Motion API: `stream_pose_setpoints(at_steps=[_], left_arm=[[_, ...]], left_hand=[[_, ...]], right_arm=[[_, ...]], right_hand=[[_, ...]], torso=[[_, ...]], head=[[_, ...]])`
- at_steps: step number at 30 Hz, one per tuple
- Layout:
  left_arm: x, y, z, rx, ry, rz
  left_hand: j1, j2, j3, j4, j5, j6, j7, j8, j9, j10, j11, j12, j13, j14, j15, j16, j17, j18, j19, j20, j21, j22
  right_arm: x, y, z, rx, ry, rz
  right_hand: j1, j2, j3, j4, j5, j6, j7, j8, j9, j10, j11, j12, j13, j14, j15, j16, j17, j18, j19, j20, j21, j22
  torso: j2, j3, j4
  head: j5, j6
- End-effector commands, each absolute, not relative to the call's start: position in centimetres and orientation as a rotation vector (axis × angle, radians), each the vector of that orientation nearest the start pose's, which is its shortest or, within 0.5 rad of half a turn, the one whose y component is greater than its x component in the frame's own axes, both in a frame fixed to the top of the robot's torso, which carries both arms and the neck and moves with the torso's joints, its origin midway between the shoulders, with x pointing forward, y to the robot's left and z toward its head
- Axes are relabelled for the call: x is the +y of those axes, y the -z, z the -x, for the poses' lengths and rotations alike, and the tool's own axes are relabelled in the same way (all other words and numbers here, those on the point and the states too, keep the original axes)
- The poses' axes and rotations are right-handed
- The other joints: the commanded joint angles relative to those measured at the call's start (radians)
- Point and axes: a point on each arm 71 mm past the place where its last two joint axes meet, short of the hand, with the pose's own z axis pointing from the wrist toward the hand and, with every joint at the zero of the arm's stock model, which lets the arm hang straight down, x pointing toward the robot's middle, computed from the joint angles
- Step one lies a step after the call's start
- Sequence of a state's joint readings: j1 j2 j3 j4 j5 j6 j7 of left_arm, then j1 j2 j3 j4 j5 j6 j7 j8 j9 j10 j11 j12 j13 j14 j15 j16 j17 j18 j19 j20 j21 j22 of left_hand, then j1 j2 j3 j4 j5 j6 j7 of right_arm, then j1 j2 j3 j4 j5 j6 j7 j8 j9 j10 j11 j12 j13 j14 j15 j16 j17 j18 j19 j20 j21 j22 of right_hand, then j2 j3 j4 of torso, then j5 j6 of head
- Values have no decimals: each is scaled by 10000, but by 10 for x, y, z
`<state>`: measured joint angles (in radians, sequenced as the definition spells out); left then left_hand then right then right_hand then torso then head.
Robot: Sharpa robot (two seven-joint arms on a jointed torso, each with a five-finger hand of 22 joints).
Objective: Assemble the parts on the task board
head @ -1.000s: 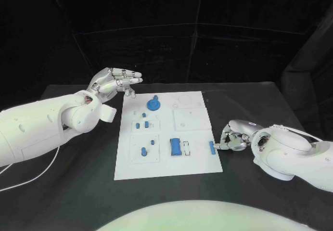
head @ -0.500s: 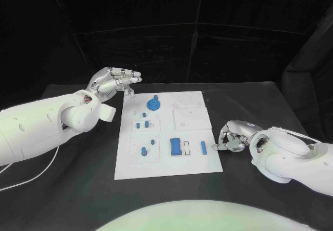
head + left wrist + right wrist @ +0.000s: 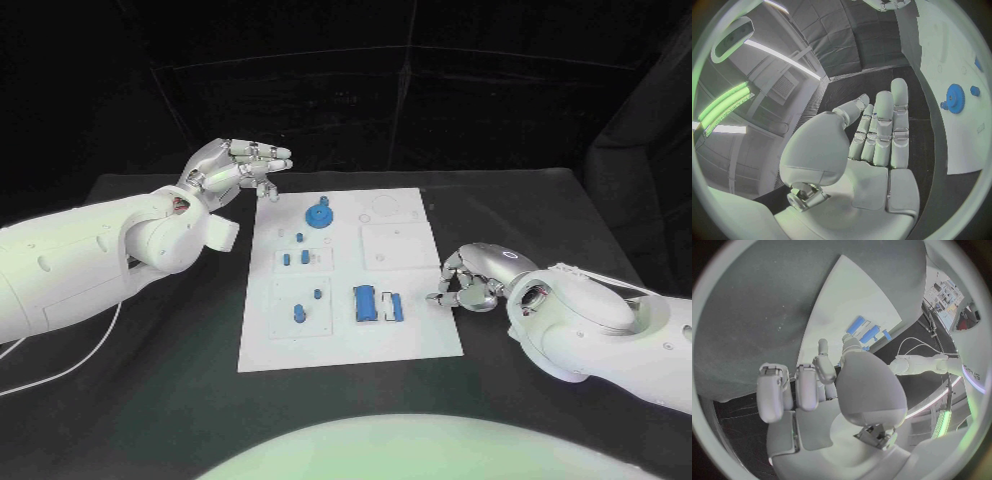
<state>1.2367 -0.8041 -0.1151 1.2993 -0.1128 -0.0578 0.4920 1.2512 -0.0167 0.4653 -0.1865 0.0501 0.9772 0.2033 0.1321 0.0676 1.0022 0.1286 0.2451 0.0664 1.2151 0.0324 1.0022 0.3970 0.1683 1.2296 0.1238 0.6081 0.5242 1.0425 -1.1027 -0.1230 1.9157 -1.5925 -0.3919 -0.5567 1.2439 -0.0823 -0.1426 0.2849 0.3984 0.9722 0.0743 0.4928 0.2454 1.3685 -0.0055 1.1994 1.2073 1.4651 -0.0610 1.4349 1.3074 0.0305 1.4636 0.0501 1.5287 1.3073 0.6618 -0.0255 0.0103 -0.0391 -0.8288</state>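
White board point(image 3: 410, 335) at the middle of the black table point(image 3: 144, 400), bearing a blue gear point(image 3: 319, 214) at its far end and blue blocks point(image 3: 375, 304) near its right edge; right robot hand point(image 3: 469, 283) at that edge, grasp undeterminable; left robot hand point(image 3: 235, 168) raised beyond the far-left corner, fingers apart, holding nothing.

white task board point(image 3: 408, 336), blue parts point(image 3: 374, 303) on it

No legible text, labels, nos. or brand marks anywhere except letters "PUS" on robot's white body. Task board point(image 3: 351, 279) carries faint outlines only, no lettering readable. Dark smudge of print at rim of right wrist view, too small and blurred to read in full.
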Motion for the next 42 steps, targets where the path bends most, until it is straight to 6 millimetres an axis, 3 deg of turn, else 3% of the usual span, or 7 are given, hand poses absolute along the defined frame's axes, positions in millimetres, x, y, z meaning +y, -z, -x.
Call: stream_pose_setpoints(at_steps=[1, 15, 26, 33, 42], left_arm=[[245, 189, -519, 14583, 16214, 8935], [244, 189, -518, 14619, 16235, 8942], [245, 189, -518, 14634, 16242, 8947], [245, 189, -518, 14647, 16242, 8951], [245, 189, -518, 14660, 16250, 8953]], left_hand=[[84, 16, -5, -46, 23, -76, 5, 67, 6, -38, 0, 67, 4, -76, -29, 17, -9, 140, -46, -18, -40, -11], [84, 16, -5, -46, 23, -76, 5, 67, 6, -38, 0, 67, 4, -76, -29, 17, -9, 140, -46, -18, -40, -11], [84, 16, -5, -46, 23, -76, 5, 67, 6, -38, 0, 67, 4, -76, -29, 17, -9, 140, -46, -18, -40, -11], [84, 16, -5, -46, 23, -76, 5, 67, 6, -38, 0, 67, 4, -76, -29, 17, -9, 140, -46, -18, -40, -11], [84, 16, -5, -46, 23, -76, 5, 67, 6, -38, 0, 67, 4, -76, -29, 17, -9, 140, -46, -18, -40, -11]], right_arm=[[-225, 237, -368, 18111, -4104, -57], [-206, 251, -368, 19145, -4090, 120], [-196, 260, -372, 19378, -3942, -272], [-190, 261, -374, 19325, -4057, -632], [-185, 262, -376, 19322, -4128, -614]], right_hand=[[127, 8, -107, 1, -59, -111, -11, 58, 22, 69, 23, 18, -1, 698, -77, 53, 812, -170, 763, -71, 38, 2201], [165, 6, -359, 34, -845, -229, 8, 213, 81, 24, 47, -36, -17, 683, -53, 13, 768, -158, 733, -45, 1, 2165], [135, 192, -384, 54, -785, -105, -41, 371, 141, 47, 13, -17, 11, 681, -73, 4, 760, -158, 734, -52, 1, 2167], [-164, 373, -513, 78, -560, -70, -88, 515, 192, 93, -30, 20, 58, 691, -109, 28, 796, -165, 753, -86, 23, 2193], [-452, 499, -617, 74, -559, -42, -130, 632, 233, 125, -62, 40, 87, 696, -136, 37, 810, -166, 755, -111, 24, 2196]], torso=[[-9, -15, 20], [-6, -24, 14], [-3, -14, 28], [3, -5, 0], [-2, -18, 9]], head=[[2, -3], [-18, -14], [33, -26], [101, -89], [112, -143]])
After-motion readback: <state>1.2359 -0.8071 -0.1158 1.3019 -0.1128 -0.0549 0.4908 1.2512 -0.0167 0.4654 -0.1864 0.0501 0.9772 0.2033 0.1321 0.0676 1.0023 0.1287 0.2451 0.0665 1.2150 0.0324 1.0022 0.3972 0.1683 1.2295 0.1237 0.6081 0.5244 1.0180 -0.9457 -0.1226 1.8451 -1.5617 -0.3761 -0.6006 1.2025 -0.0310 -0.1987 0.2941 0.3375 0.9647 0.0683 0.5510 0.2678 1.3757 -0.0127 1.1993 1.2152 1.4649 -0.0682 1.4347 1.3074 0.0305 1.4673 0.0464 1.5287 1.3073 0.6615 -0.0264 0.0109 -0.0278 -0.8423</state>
